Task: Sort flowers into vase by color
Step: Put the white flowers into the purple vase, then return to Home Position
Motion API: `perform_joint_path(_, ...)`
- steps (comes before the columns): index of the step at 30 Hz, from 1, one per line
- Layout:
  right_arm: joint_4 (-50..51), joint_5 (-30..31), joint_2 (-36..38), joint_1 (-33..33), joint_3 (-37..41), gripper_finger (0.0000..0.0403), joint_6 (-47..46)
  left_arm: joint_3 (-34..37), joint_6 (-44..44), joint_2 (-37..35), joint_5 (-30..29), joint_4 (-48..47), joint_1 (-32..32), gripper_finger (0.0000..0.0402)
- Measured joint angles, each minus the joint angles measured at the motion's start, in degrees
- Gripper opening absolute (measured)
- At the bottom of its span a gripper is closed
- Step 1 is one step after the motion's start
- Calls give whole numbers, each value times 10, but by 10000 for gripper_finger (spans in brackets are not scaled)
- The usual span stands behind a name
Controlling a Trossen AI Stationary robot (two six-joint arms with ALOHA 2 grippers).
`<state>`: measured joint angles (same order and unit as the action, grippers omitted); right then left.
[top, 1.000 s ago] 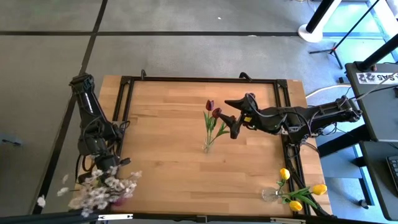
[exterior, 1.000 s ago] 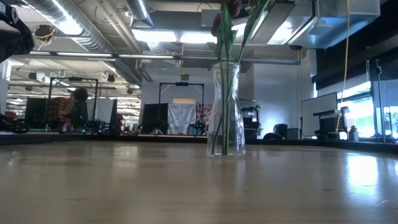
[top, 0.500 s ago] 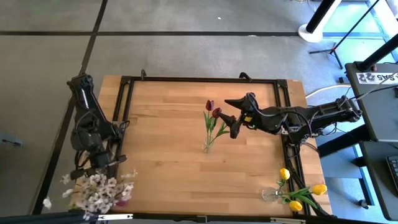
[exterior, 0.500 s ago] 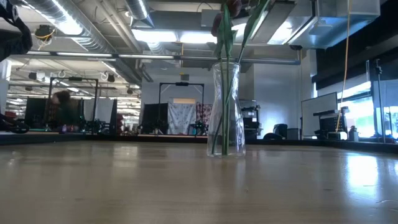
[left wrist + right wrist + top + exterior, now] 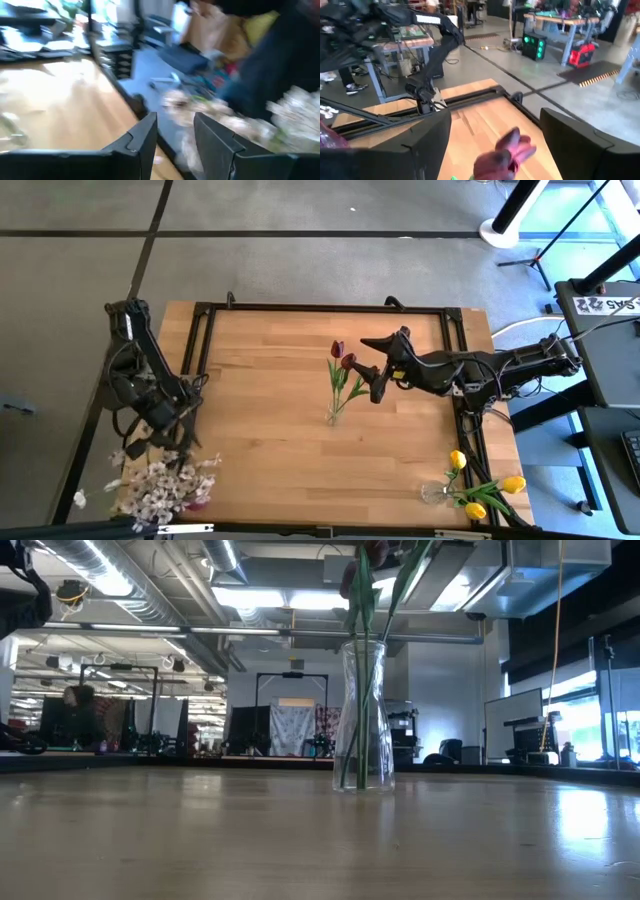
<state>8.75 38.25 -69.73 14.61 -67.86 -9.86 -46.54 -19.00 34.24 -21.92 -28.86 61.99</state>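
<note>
A clear glass vase (image 5: pixel 330 417) stands mid-table holding dark red tulips (image 5: pixel 342 358); the low view shows its body (image 5: pixel 362 715) with green stems inside. My right gripper (image 5: pixel 368 368) is open just right of the red blooms (image 5: pixel 504 149), touching nothing. White-pink blossom sprays (image 5: pixel 160 490) stand bunched at the near-left corner. My left gripper (image 5: pixel 165 452) hovers open just beyond them toward the far side, and they show blurred past its fingers (image 5: pixel 280 112). Yellow tulips (image 5: pixel 480 495) sit in a vase (image 5: pixel 432 493) at the near-right corner.
A black metal frame (image 5: pixel 320 308) runs along the far and side edges of the wooden table (image 5: pixel 260 380). Bare wood lies between the centre vase and the left arm. A person (image 5: pixel 75 705) moves in the room far behind the table.
My left arm has swung a little toward the table's left and far edges, away from the blossom sprays, which have shifted slightly at the near-left corner. The person in the background has walked to the left.
</note>
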Motion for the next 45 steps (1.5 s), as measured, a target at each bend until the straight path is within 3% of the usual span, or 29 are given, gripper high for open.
perform_joint_path(4, -47, -3, 0, 0, 0, 303, 53, -2, 2, -20, -59, -1, -28, 118)
perform_joint_path(12, -112, -3, 0, 0, 0, 303, 119, -2, -71, -46, -24, 35, -74, 110)
perform_joint_path(20, -117, -8, 0, 0, 0, 303, 148, -2, -92, -104, -43, -4, -89, 133)
perform_joint_path(32, -119, -24, 0, -14, 0, 303, 157, 1, -14, -187, -266, 28, -110, 133)
perform_joint_path(38, -119, -131, -16, -84, 0, 293, 158, 72, -32, -202, -313, 59, -125, 133)
perform_joint_path(45, -127, -213, -33, -198, 0, 215, 191, 215, -49, -184, -277, 247, -189, 133)
